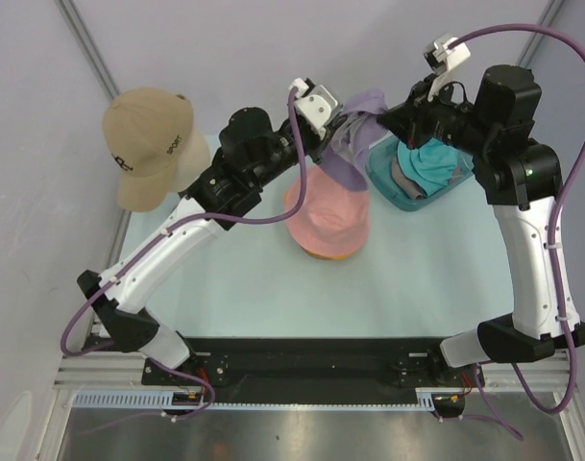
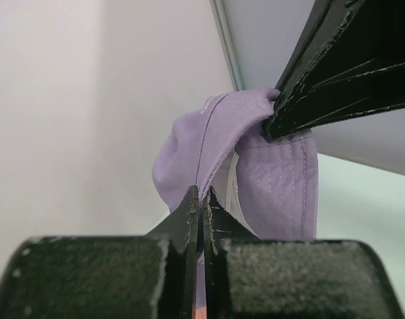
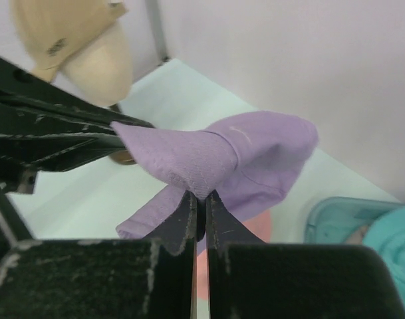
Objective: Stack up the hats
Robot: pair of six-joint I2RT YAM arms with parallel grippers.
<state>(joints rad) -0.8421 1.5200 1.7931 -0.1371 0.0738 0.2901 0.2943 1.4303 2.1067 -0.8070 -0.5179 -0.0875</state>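
A lilac hat (image 1: 354,134) hangs in the air between both grippers, above the back of the table. My left gripper (image 1: 335,125) is shut on one fold of it (image 2: 203,196). My right gripper (image 1: 383,115) is shut on another fold (image 3: 201,196). The lilac cloth (image 2: 275,179) droops below the two grips (image 3: 255,153). Just under it, a pink hat (image 1: 326,216) lies on the table with a yellow-orange rim (image 1: 321,254) showing beneath it. A teal hat (image 1: 436,158) and a grey-taupe hat (image 1: 402,178) lie in the tub.
The clear teal tub (image 1: 383,182) stands at the back right, close to the right arm. A tan cap (image 1: 148,139) sits on a cream mannequin head (image 3: 109,66) at the back left. Grey walls close the table's far and left sides.
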